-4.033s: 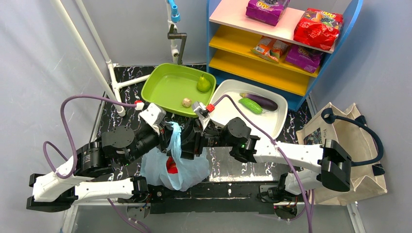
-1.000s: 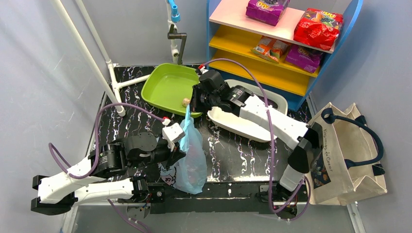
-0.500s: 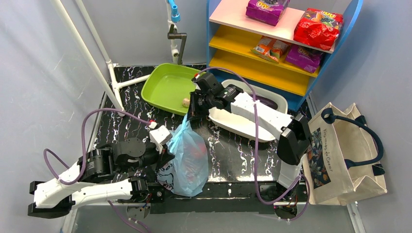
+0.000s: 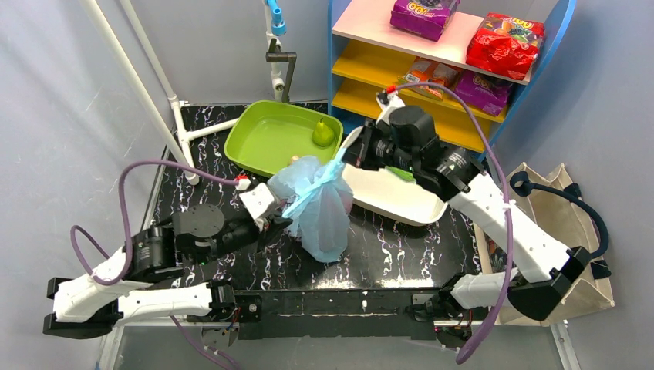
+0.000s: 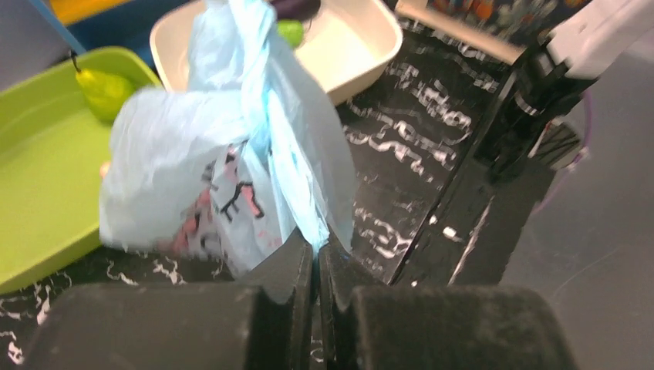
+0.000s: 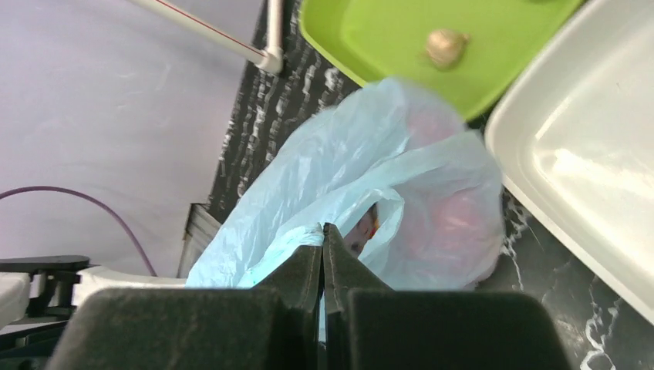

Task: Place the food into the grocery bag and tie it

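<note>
Left wrist: grocery bag (image 5: 224, 154) in L gripper (image 5: 316, 248) (pinched).

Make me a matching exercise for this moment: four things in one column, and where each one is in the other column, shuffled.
1 pear
2 grocery bag
3 canvas tote
4 red snack packet

A on the pink top shelf
B pinched in both arms' shut jaws
C in the green tray
D off the right side of the table

Pairs: 1-C, 2-B, 3-D, 4-A
</note>
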You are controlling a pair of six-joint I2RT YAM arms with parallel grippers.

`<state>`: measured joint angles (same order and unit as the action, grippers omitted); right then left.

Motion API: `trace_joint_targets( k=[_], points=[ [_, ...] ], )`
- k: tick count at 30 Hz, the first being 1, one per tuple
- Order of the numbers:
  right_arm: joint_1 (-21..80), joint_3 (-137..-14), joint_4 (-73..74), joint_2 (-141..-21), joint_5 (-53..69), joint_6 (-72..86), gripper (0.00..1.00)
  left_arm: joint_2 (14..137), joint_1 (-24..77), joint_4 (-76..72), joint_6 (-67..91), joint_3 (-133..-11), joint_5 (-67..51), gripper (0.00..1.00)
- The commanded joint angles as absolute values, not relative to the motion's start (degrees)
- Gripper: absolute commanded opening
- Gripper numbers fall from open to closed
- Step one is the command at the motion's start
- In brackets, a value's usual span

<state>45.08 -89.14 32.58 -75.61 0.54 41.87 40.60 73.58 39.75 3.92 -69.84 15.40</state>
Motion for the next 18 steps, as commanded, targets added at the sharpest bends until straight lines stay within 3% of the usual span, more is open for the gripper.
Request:
trace_joint_targets(
  k=[1, 5, 9, 11, 15, 18],
  points=[
    [42.2, -78.6, 30.5, -73.7, -13.1, 41.2, 0.01, 34.2, 74.4, 35.3, 4.9, -57.8, 18.3, 0.00],
    [42.3, -71.6, 26.4, -72.3, -7.5, 42.1, 0.01, 31.2, 74.4, 35.1, 12.1, -50.5, 21.9, 0.03],
    [42.3, -70.8, 26.3, -73.6, -5.8, 42.7, 0.01, 30.8, 74.4, 38.0, 15.3, -52.1, 21.8, 0.49],
    [42.4, -72.4, 26.3, -74.5, -4.8, 42.7, 0.01, 32.5, 74.4, 40.4, 14.5, -56.6, 21.0, 0.67],
    [43.7, -77.3, 26.6, -76.6, -3.8, 42.8, 0.01, 39.3, 74.4, 47.3, 10.9, -68.8, 20.0, 0.89],
    [46.1, -81.0, 27.0, -77.8, -4.8, 42.5, 0.01, 46.3, 74.4, 51.8, 9.5, -77.7, 20.1, 0.91]
  ],
)
